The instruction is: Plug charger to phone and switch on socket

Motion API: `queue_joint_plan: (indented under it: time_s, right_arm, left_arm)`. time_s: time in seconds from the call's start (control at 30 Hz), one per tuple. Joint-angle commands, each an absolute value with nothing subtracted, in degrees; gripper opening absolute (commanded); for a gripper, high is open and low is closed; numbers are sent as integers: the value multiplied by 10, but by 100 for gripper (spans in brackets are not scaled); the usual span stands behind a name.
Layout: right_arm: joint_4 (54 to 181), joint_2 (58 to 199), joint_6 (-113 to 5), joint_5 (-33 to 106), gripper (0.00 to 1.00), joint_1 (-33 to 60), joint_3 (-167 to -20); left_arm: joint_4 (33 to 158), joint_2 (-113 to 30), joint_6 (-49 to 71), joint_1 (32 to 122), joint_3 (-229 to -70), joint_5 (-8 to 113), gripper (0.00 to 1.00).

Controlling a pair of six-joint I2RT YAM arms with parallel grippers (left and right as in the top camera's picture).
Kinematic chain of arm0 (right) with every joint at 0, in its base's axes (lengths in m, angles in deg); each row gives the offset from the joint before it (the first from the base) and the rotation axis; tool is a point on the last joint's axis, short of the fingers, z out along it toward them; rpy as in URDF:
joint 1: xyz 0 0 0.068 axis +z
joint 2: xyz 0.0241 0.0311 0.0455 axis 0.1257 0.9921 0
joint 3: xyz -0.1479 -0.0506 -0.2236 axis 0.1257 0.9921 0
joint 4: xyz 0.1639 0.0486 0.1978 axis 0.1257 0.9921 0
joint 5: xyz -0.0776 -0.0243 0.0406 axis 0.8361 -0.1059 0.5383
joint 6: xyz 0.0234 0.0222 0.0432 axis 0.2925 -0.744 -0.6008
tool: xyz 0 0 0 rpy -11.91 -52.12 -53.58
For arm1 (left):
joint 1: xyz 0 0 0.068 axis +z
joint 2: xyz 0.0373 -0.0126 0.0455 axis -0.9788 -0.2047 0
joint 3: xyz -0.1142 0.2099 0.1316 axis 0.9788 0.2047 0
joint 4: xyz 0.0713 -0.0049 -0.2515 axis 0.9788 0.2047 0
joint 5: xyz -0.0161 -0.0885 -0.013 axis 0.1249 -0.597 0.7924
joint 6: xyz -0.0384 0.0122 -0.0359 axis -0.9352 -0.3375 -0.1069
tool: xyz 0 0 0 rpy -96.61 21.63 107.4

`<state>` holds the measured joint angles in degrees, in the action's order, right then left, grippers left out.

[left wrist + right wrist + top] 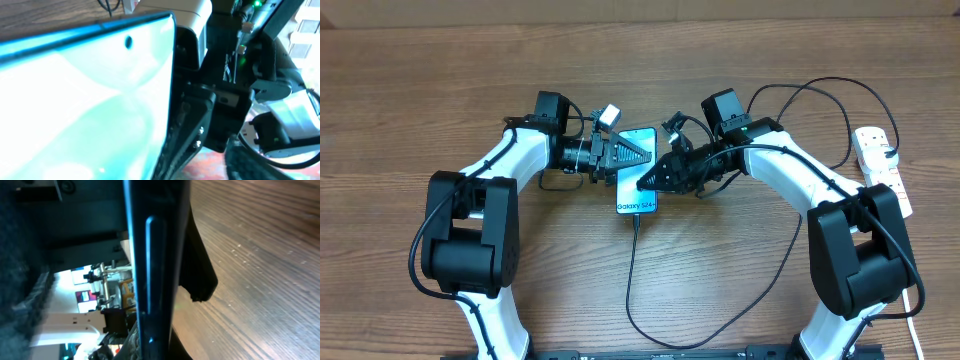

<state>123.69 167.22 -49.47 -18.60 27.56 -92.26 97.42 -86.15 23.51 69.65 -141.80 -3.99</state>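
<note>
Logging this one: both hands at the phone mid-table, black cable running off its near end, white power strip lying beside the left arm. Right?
Not quite. The power strip lies beside the right arm, as the overhead view shows. The rest holds: the left hand and right hand are at the phone, and the black cable runs off its near end.

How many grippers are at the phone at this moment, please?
2. The left gripper lies over the upper half of the phone; the right gripper meets its edge lower down, nearer the printed text. The rig has no others to hide.
</note>
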Motion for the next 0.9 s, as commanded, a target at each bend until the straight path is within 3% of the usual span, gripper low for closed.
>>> queue_joint_plan:
  time_s: [0.0,0.1,0.23,0.5,0.87]
  right_arm:
    - [1232,1664,-493,-181,4,275,-924]
    - [1229,1664,-493,-180,4,275,-924]
    - [1226,1664,-493,-164,4,275,-924]
    - [1248,1664,-523,-68,4,275,-924]
    - [1266,1664,-538,41,4,275,-924]
  left_arm:
    - [975,-852,233,695,-1422,-30,78]
    - [975,-852,233,695,-1422,-17,83]
    - [979,-852,233,695,-1422,29,100]
    - [991,-852,216,703,-1422,143,100]
    - [1008,-852,205,766,-1422,206,100]
